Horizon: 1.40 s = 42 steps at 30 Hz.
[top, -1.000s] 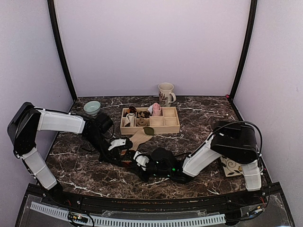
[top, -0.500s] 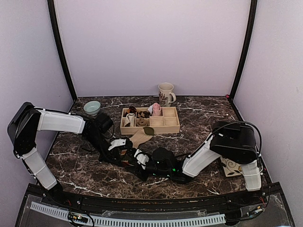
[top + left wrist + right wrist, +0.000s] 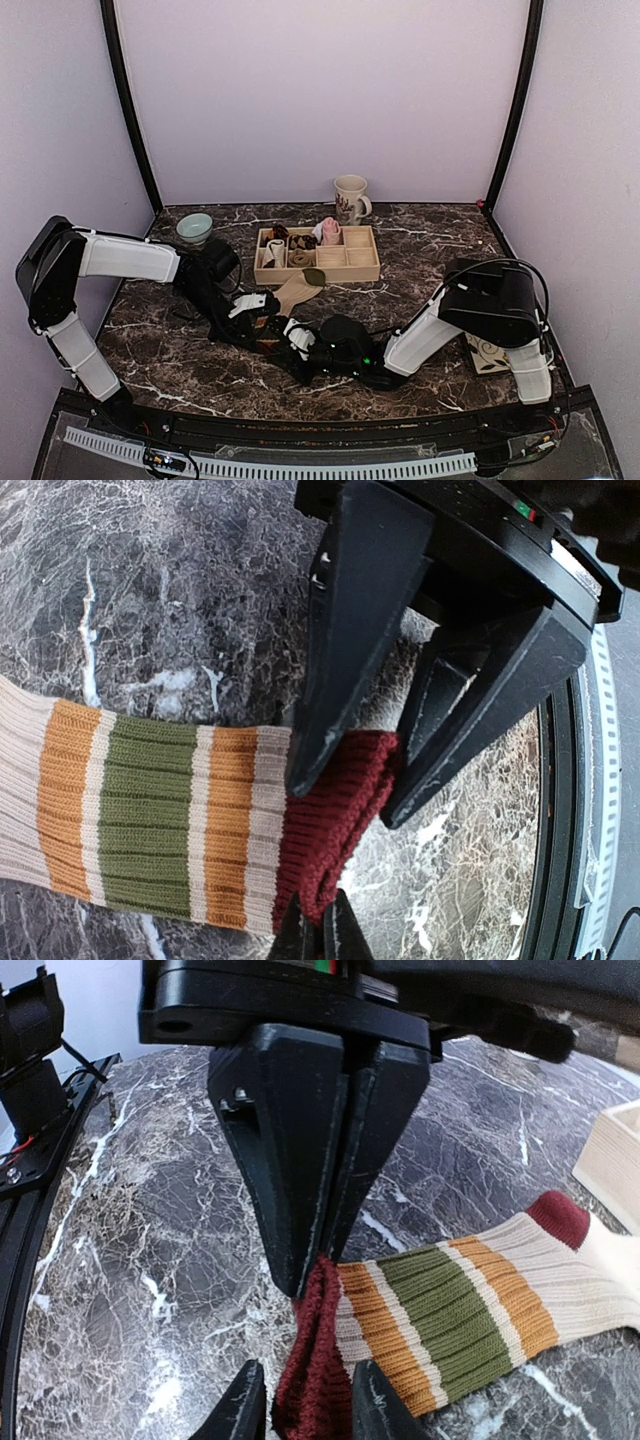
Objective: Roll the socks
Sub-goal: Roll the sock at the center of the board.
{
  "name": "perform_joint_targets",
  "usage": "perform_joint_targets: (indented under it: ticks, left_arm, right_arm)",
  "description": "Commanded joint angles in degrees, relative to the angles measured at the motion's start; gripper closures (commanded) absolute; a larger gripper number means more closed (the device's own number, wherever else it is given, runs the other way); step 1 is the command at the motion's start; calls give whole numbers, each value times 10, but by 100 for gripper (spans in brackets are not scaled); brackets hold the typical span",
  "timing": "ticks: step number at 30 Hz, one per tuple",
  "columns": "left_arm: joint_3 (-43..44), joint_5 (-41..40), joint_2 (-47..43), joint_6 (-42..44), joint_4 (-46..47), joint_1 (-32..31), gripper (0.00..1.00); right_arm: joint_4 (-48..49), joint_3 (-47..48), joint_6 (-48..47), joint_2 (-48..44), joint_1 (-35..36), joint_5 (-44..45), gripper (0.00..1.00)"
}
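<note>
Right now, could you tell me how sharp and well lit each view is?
Left wrist: the sock is crisp and evenly lit. Right wrist: equally sharp, with sheen on the marble table. Top external: sock small, dim, partly hidden.

Found the sock point(image 3: 150, 820) to be ribbed knit cloth, soft and matt, with the ribs standing out plainly. Saw the table point(image 3: 150, 600) as dark veined stone, smooth and faintly glossy. Noted the fingers point(image 3: 290, 1160) as hard black plastic, matt, scuffed pale along the edges. Took the tray point(image 3: 345, 270) for pale matt wood and the mug point(image 3: 350, 195) for glazed ceramic with a slight sheen
</note>
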Motion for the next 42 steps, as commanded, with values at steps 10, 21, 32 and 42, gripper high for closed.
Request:
perform_joint_targets:
  ticks: [10, 21, 32, 42]
  left_arm:
    - [3, 2, -8, 11, -10, 3, 98]
    - [0, -4, -8, 11, -6, 3, 98]
    - [-69, -78, -85, 4, 55, 24, 56]
    - [-205, -160, -291, 128, 91, 39, 55]
  right_arm:
    - [40, 7, 12, 7, 5, 4, 70]
    - [39, 6, 18, 8, 5, -6, 87]
    - [-16, 13, 45, 0, -2, -25, 100]
    - [-191, 97, 149, 4, -52, -137, 100]
